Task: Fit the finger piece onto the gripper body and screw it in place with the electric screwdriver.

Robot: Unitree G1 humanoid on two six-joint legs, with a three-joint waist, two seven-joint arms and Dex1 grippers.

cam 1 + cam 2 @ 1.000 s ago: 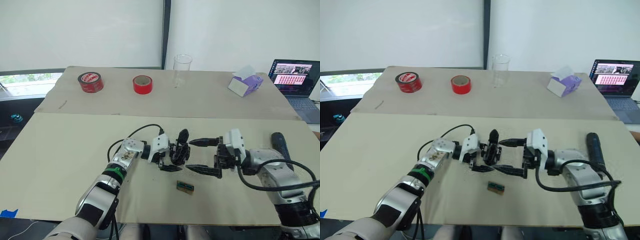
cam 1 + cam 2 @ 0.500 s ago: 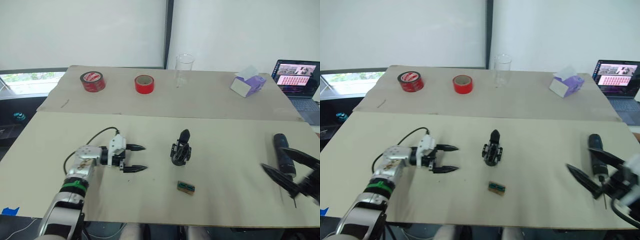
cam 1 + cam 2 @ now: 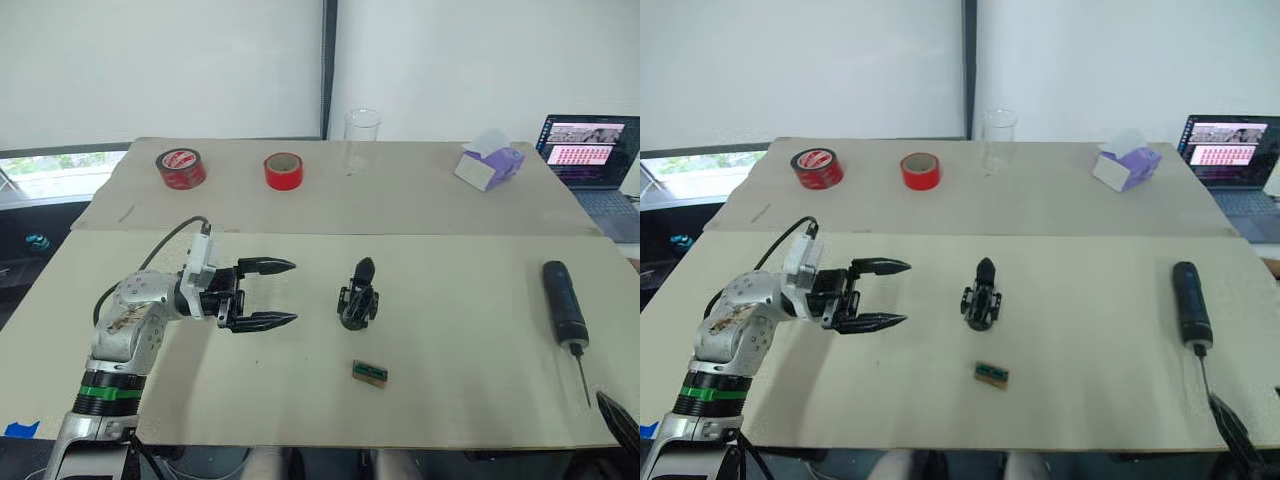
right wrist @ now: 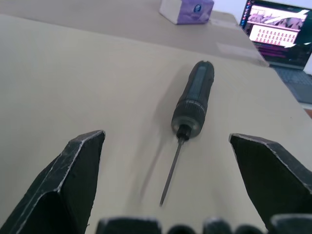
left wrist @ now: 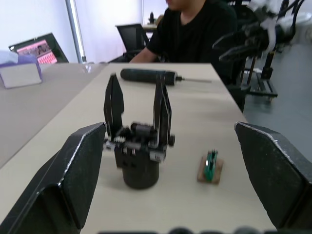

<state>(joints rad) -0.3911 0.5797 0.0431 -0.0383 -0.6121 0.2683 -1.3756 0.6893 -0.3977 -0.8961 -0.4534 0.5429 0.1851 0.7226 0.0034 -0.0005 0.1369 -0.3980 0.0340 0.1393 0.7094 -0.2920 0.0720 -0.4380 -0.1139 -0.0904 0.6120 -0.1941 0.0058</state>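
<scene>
The gripper body [image 3: 358, 297] stands upright at the middle of the beige table [image 3: 460, 390]. Two black tapered fingers [image 5: 113, 105] rise from it side by side, and I cannot tell which of them is the finger piece. My left gripper [image 3: 292, 292] hovers open a short way to its left, pointing at it with nothing between its fingers. The electric screwdriver [image 3: 563, 303] lies at the far right, its bit toward the front edge. My right gripper [image 4: 165, 136] is open, low at the table's front right, with the screwdriver's bit just ahead of it.
A small green block [image 3: 370, 372] lies just in front of the gripper body. At the back stand two red tape rolls [image 3: 181, 166] [image 3: 283, 168], a clear cup [image 3: 362, 135], a purple tissue box [image 3: 490, 165] and a laptop [image 3: 590, 150]. A person [image 5: 195, 34] sits at the table's right side.
Both grippers have let go of the gripper body and drawn apart: the left pulled back left, the right swung to the front right by the screwdriver. The body stays standing.
</scene>
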